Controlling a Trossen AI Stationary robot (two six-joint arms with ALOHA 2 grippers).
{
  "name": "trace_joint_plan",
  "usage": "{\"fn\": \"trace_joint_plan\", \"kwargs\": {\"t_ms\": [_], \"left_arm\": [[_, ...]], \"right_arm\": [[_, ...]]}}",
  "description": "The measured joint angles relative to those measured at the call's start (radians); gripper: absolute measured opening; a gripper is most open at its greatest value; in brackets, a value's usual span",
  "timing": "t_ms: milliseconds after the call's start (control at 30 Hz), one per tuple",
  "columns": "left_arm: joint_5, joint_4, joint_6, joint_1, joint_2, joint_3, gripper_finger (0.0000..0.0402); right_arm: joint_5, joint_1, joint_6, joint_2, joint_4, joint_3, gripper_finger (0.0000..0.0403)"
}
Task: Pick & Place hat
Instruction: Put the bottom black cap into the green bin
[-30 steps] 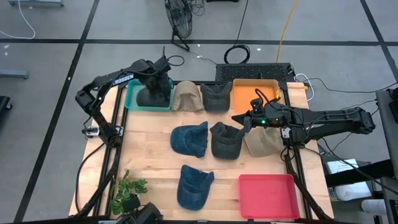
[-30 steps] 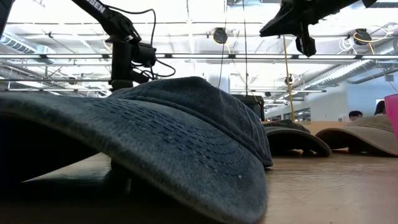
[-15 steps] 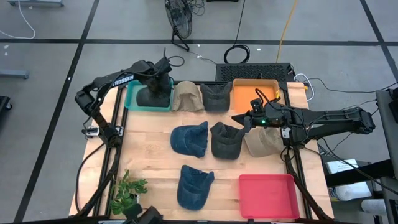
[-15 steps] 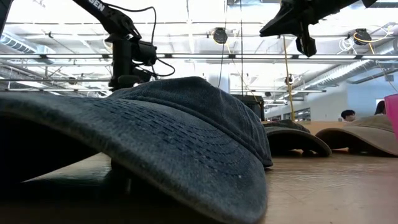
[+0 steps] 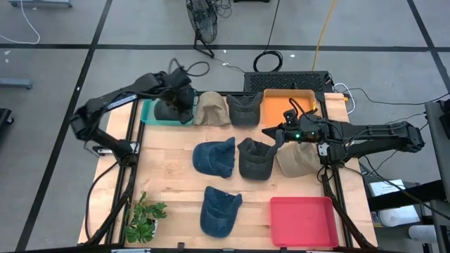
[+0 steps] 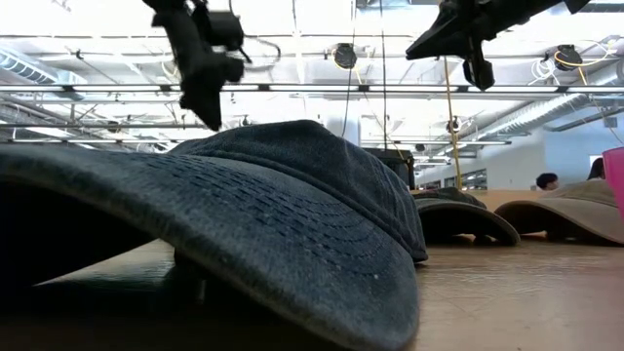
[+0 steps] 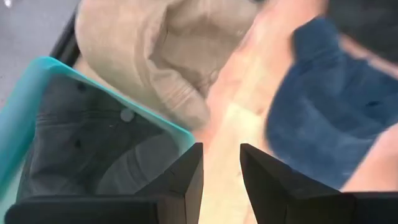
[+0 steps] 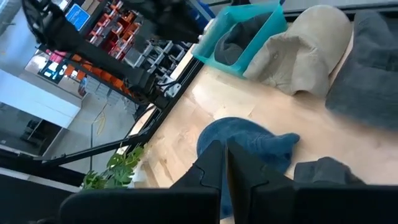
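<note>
A dark grey hat [image 7: 93,149] lies crown-up inside the teal bin [image 5: 149,111] at the table's far left. My left gripper [image 7: 221,168] hangs open and empty above that bin's near right corner [image 5: 184,105], high up in the low view [image 6: 213,119]. My right gripper [image 5: 271,133] is shut and empty. It hovers over the table's middle, above another dark grey hat [image 5: 254,159]. A tan hat [image 5: 211,109], two blue hats [image 5: 214,156] [image 5: 219,209] and a further tan hat [image 5: 299,161] rest on the wood.
An orange bin [image 5: 288,105] sits at the far right and a red bin [image 5: 304,221] at the near right. A third dark grey hat [image 5: 244,109] lies beside the orange bin. A small plant [image 5: 144,214] stands near the near left corner. Bare wood shows at the near left.
My left gripper has risen out of the teal bin and tipped, its arm swinging outward to the left. The dark grey hat stays in the bin.
</note>
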Motion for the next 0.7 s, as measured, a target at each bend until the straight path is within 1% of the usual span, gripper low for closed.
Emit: {"fn": "trace_joint_plan", "kwargs": {"t_ms": [100, 200, 267, 333, 433, 533, 600, 700], "left_arm": [[0.001, 0.033, -0.067, -0.048, -0.098, -0.001, 0.0118], [0.004, 0.101, -0.082, -0.086, -0.184, 0.000, 0.0118], [0.012, 0.173, -0.085, -0.110, -0.230, 0.000, 0.0118], [0.040, 0.216, -0.103, -0.122, -0.270, 0.000, 0.0118], [0.067, 0.263, -0.148, -0.145, -0.310, 0.000, 0.0118], [0.071, 0.266, -0.129, -0.158, -0.337, 0.000, 0.0118], [0.071, 0.264, -0.102, -0.162, -0.341, 0.000, 0.0118], [0.071, 0.254, -0.093, -0.161, -0.345, 0.000, 0.0118]], "right_arm": [[0.001, -0.037, -0.031, 0.005, 0.059, 0.000, 0.0000], [-0.003, -0.107, -0.056, 0.026, 0.197, 0.000, 0.0000], [-0.041, -0.150, -0.080, 0.047, 0.297, 0.001, 0.0000], [-0.108, -0.186, -0.103, 0.076, 0.323, 0.019, 0.0000], [-0.200, -0.212, -0.157, 0.134, 0.261, 0.079, 0.0000], [-0.302, -0.224, -0.231, 0.206, 0.156, 0.174, 0.0000], [-0.372, -0.233, -0.289, 0.257, 0.022, 0.253, 0.0000], [-0.421, -0.239, -0.372, 0.333, -0.175, 0.374, 0.0000]]}}
